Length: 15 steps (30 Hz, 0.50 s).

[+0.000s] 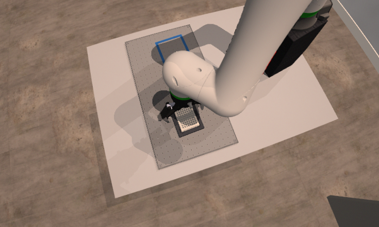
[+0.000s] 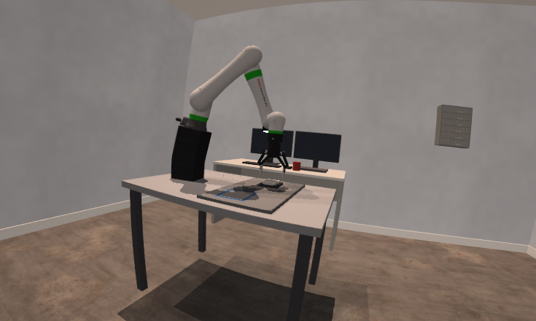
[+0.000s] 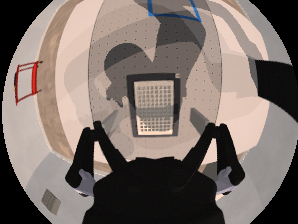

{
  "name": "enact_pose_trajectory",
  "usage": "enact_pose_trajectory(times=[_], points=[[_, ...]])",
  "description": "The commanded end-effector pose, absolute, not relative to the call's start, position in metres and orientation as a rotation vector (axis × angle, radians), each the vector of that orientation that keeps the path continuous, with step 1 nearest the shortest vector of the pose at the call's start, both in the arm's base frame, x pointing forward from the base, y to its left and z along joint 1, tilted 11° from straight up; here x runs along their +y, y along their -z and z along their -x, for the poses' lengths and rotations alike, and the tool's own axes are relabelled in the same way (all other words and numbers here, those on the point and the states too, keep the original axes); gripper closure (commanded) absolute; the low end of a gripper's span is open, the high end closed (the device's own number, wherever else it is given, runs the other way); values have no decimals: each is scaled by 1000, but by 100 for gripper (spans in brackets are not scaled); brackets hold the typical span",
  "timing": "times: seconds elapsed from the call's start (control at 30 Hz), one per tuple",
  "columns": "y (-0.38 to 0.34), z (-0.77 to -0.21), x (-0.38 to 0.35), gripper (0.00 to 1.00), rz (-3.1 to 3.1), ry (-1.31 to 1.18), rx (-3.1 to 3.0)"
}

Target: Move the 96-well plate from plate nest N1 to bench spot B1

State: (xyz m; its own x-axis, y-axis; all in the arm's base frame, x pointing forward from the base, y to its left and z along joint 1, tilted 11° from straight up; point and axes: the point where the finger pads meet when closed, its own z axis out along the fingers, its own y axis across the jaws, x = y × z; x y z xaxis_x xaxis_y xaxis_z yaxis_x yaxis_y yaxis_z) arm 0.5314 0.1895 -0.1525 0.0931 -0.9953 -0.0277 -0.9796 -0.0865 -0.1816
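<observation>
My gripper (image 2: 273, 169) hangs wide and empty over the 96-well plate (image 3: 154, 103) in nest N1 (image 1: 199, 128) — descend straight, fingers straddling its long sides.

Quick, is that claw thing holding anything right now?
Gripper: open wide, holding nothing, hanging above the 96-well plate, which sits in its plate nest.
</observation>
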Motion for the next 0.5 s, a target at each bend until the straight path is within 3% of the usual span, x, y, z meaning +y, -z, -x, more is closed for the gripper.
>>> enact_pose_trajectory(times=[0.0, 0.47], points=[[157, -532, 190, 0, 2203, 154, 2012], [177, -536, 191, 0, 2203, 154, 2012]])
